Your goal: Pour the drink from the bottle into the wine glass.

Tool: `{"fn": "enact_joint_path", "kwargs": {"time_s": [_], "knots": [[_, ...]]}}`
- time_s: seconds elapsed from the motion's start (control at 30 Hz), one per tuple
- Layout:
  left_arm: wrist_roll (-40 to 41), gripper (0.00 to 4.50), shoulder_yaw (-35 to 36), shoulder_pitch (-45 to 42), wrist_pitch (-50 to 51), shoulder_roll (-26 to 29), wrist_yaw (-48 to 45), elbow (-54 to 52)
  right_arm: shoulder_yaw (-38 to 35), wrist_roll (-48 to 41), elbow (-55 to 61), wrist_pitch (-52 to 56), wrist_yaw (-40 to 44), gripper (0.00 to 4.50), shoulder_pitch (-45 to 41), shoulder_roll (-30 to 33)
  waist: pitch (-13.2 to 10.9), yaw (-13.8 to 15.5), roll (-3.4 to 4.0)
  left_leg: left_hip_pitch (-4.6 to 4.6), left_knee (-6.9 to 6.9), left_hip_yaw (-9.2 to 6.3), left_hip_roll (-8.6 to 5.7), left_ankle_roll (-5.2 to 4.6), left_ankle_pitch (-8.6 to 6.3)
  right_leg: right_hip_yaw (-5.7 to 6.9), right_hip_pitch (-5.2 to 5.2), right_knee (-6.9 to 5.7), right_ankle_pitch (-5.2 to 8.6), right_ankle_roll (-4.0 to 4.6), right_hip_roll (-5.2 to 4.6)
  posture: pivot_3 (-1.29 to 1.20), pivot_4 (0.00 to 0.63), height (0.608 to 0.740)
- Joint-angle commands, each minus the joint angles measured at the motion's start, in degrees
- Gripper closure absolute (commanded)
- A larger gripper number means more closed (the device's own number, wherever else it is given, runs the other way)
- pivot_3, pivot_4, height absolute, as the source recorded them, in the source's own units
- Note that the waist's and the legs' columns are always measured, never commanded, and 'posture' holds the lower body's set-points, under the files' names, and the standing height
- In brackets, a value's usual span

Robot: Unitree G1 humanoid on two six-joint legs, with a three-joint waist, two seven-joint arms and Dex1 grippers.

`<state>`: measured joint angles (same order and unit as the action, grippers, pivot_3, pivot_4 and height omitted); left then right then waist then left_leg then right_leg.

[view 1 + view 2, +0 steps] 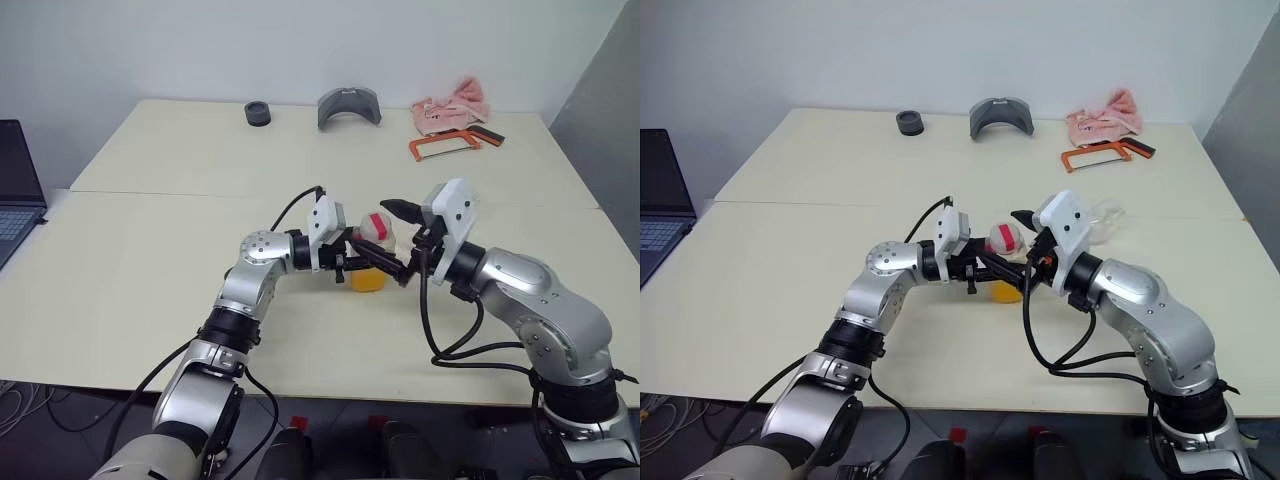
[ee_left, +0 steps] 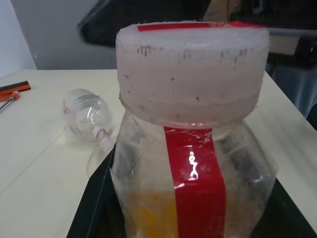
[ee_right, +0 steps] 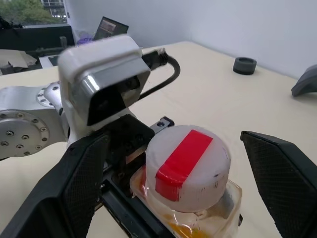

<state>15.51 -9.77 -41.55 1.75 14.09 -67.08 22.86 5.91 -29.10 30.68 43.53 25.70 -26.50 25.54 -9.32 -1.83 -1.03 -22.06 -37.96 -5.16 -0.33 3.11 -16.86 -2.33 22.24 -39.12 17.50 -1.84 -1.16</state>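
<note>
My left gripper (image 1: pixel 375 264) is shut on the bottle (image 1: pixel 372 252) and holds it upright just above the table. The bottle is clear plastic with a red stripe and a wide white cap (image 3: pixel 188 166) that has red tape across it. The orange drink (image 1: pixel 368 279) fills its bottom part. My right gripper (image 3: pixel 185 171) is open, with one finger on each side of the cap and apart from it. The wine glass (image 2: pixel 86 114) lies on its side on the table beyond the bottle, and also appears just behind my right wrist (image 1: pixel 1105 213).
At the far edge of the table (image 1: pixel 150 250) are a black round piece (image 1: pixel 258 113), a grey curved part (image 1: pixel 349 106), a pink cloth (image 1: pixel 452 103) and an orange-framed saw (image 1: pixel 455 143). A laptop (image 1: pixel 15 195) sits off the table's left side.
</note>
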Motion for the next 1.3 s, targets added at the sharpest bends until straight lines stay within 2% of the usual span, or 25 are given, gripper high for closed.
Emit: {"fn": "enact_joint_path", "kwargs": {"time_s": [0.03,0.07,0.17,0.3,0.33,0.43,0.53,0.6,0.67,0.73,0.8,0.9,1.03,1.1,1.17,1.3], "knots": [[0.4,2.71,0.2,-0.4,-1.3,-0.1,-0.4,-2.1,-0.4,1.0,-0.1,-1.6,-0.7,0.0,-1.5,-1.3,0.0,0.0,0.0,0.0,0.0,-0.01,0.0,0.0,0.0,0.0,0.0,0.0,0.0,0.0,0.0,0.0,0.15,0.74],[0.4,2.71,0.3,-0.3,-1.2,-0.1,-0.5,-2.2,-0.3,1.4,-0.5,-1.9,-0.7,0.0,-1.5,-1.6,0.0,0.0,0.0,0.0,0.0,-0.01,0.0,0.0,0.0,0.01,0.0,0.0,0.0,0.0,0.0,0.0,0.15,0.74],[0.3,2.71,0.3,-0.2,-1.2,0.0,-0.4,-2.3,-1.1,1.4,-1.0,-2.9,-0.6,0.91,-1.3,-2.7,0.0,0.0,0.0,0.0,0.0,-0.01,0.0,0.0,0.0,0.01,0.0,-0.01,0.0,0.0,0.0,0.0,0.15,0.74],[0.5,2.71,0.3,-0.1,-0.8,0.2,-0.6,-2.7,-1.2,1.2,-1.1,-3.5,0.7,2.39,-0.8,-2.8,0.0,0.0,0.0,0.0,0.0,-0.03,0.0,0.0,0.0,0.01,0.0,-0.02,0.0,0.0,0.0,0.0,0.15,0.74],[0.6,2.71,0.3,-0.1,-0.7,0.3,-0.7,-2.8,-1.0,1.2,-1.3,-4.0,1.6,2.55,-0.7,-2.7,0.0,0.0,0.0,0.0,0.0,-0.04,0.0,0.0,0.0,0.01,0.0,-0.02,0.0,0.0,0.0,0.0,0.15,0.74],[1.2,2.71,0.4,-0.2,0.3,0.4,-1.4,-2.9,-0.3,0.3,-3.8,-8.3,8.5,2.54,-1.7,-1.8,0.0,0.0,0.0,0.0,-0.01,-0.04,-0.02,0.0,0.0,0.01,0.0,-0.02,0.0,0.0,0.0,0.0,0.15,0.74],[2.8,2.71,-0.3,-0.9,3.1,1.5,-5.5,-3.9,3.1,0.7,-11.8,-14.6,25.6,2.54,-7.8,3.8,0.0,-0.2,0.05,0.01,-0.02,0.02,-0.1,-0.02,0.0,0.01,0.0,-0.02,0.0,0.0,0.01,0.0,0.15,0.74],[3.1,2.72,-1.1,-1.4,3.9,2.6,-8.8,-4.3,4.6,0.6,-18.4,-15.2,33.6,2.54,-13.4,6.1,0.0,-0.5,0.07,0.06,-0.02,0.1,-0.11,-0.04,-0.01,-0.02,0.0,-0.03,0.0,0.0,0.04,0.0,0.15,0.74],[3.0,2.72,-1.5,-2.0,3.9,3.3,-10.8,-4.2,4.0,-0.7,-24.7,-12.8,35.9,2.54,-18.3,5.7,0.0,-0.8,0.07,0.09,0.0,0.06,-0.06,-0.04,-0.01,0.01,-0.01,-0.05,0.0,0.0,0.1,0.0,0.15,0.74],[2.6,2.72,-1.5,-2.5,3.2,3.3,-10.9,-3.7,4.1,-1.9,-26.2,-10.2,39.3,2.54,-19.8,7.0,0.0,-1.0,0.07,0.08,0.01,-0.02,-0.02,-0.04,-0.01,0.06,0.0,-0.07,0.0,0.0,0.12,0.0,0.15,0.74],[2.5,2.72,-0.8,-2.8,3.0,2.7,-9.2,-2.9,2.1,-1.6,-25.9,-10.2,36.7,2.54,-19.0,6.1,0.0,-0.9,0.07,0.07,0.01,-0.12,0.0,-0.02,0.0,0.08,-0.01,-0.1,0.0,0.01,0.03,0.0,0.15,0.74],[3.0,2.72,0.9,-2.9,3.9,1.4,-5.8,-2.5,-2.1,-0.6,-23.1,-12.1,29.9,1.48,-15.3,4.4,0.0,-0.8,0.07,-0.09,-0.07,-0.25,0.01,0.04,0.03,0.11,0.01,-0.03,0.0,0.01,-0.16,0.0,0.15,0.74],[3.0,2.72,2.8,-3.2,4.1,0.1,-1.9,-1.8,-7.8,-2.5,-7.7,-9.2,18.7,0.08,-6.0,2.2,0.0,0.0,0.07,-0.52,-0.25,-0.48,-0.03,0.11,0.07,0.16,0.17,0.05,-0.01,0.0,-0.25,0.0,0.15,0.74],[2.7,2.72,2.9,-3.7,3.6,0.0,-1.4,-0.7,-7.4,-2.7,-1.0,-6.5,14.0,0.06,-2.2,1.1,0.0,0.0,0.07,-0.66,-0.24,-0.48,-0.04,0.12,0.08,0.16,0.36,-0.02,-0.01,0.0,-0.24,0.0,0.15,0.74],[2.2,2.72,3.2,-4.5,2.4,-0.1,-0.8,0.9,-5.7,0.8,3.0,-6.4,7.2,0.06,0.6,-1.4,0.0,-0.2,0.07,-0.68,-0.23,-0.48,-0.04,0.13,0.08,0.17,0.43,-0.13,-0.01,0.0,-0.22,0.0,0.15,0.74],[1.6,2.72,3.1,-6.0,1.0,-0.6,-0.7,3.4,-2.0,9.0,4.5,-6.6,-4.5,0.06,2.0,-6.6,0.0,-0.3,0.08,-0.66,-0.31,-0.36,-0.09,0.07,0.12,0.08,0.68,-0.6,0.0,0.0,-0.16,0.0,0.15,0.74]]}}
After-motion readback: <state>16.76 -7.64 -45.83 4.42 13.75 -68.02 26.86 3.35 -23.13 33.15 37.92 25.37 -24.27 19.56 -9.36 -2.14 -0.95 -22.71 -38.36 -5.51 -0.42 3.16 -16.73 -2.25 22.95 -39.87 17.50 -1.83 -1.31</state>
